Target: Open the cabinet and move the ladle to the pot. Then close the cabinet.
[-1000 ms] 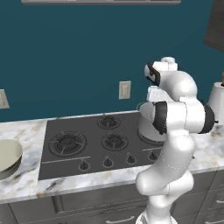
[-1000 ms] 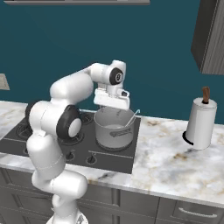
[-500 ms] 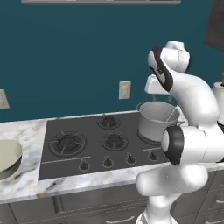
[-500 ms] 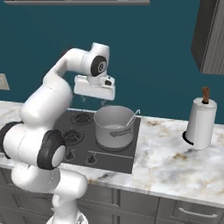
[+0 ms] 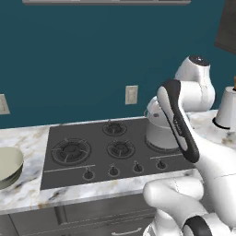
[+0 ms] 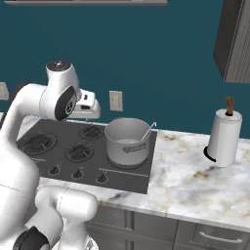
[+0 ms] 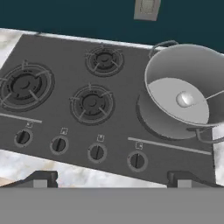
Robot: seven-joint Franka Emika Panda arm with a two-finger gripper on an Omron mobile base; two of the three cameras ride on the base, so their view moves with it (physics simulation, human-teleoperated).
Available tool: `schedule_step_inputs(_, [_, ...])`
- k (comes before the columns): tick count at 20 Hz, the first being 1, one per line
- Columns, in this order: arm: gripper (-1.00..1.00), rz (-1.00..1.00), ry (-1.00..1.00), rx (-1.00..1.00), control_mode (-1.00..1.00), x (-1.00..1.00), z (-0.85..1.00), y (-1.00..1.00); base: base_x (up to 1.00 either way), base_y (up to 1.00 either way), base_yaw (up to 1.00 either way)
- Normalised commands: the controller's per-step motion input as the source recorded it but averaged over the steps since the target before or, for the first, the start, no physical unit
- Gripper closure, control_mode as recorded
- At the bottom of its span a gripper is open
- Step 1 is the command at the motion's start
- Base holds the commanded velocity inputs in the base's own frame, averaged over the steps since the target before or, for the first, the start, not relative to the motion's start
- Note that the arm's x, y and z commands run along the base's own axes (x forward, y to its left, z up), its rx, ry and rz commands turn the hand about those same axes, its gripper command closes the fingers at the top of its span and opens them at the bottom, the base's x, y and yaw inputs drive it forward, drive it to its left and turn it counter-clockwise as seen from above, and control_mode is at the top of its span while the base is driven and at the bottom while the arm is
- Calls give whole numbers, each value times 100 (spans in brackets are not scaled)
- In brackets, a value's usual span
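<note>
Left base view: hob (image 5: pixel 110 150), dark, four burners, a row of knobs along its front edge, set into a marble counter (image 5: pixel 27 196). Pot (image 5: pixel 159 126) on the right burner, largely hidden behind the arm. Bowl (image 5: pixel 9 166), pale, on the counter at the far left, well apart from the hob; its contents cannot be made out. Wall socket (image 5: pixel 131 94) on the teal wall above the hob. Cabinet (image 5: pixel 228 27), dark corner of it at the upper right. Paper roll (image 5: pixel 227 108) on the counter at the right edge.

Right base view: pot (image 6: pixel 128 141) on the hob (image 6: pixel 73 151), right-hand side, two small side handles. In it, the ladle (image 6: pixel 144 135): thin handle leaning on the right rim and rising a little above it. Gripper (image 6: pixel 88 114) above the hob's rear burners, left of the pot and apart from it; whether the jaws are apart or together cannot be told here. Cabinet (image 6: pixel 234 44) on the wall at the upper right, doors closed as far as can be seen. Paper roll (image 6: pixel 222 136) upright on a holder, on the counter (image 6: pixel 195 180) right of the pot.

Hand view: looking down on the hob (image 7: pixel 65 127). Pot (image 7: pixel 186 94) at the right, pale inside; ladle (image 7: pixel 186 99) bowl resting on the pot floor, handle running off to the right. Gripper (image 7: pixel 112 177) fingertips wide apart at the bottom corners, nothing between them. Socket (image 7: pixel 146 9) at the top
</note>
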Motion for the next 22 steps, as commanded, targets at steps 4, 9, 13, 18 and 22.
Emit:
schedule_step_inputs(4, [-100, 0, -25, -2, -100, -89, 26, 23, 0, 0, 0])
schedule_step_inputs(9, [-100, 0, -1, 0, -100, -63, 26, 5, 0, 0, 0])
schedule_step_inputs(13, [-100, 0, 4, 0, -100, -23, 25, 0, 0, 0, 0])
schedule_step_inputs(18, [-100, 0, 0, 0, 100, -14, 9, -3, -56, 0, 0])
schedule_step_inputs(22, [-100, 0, 0, 0, 100, 0, 0, 0, -100, 0, -3])
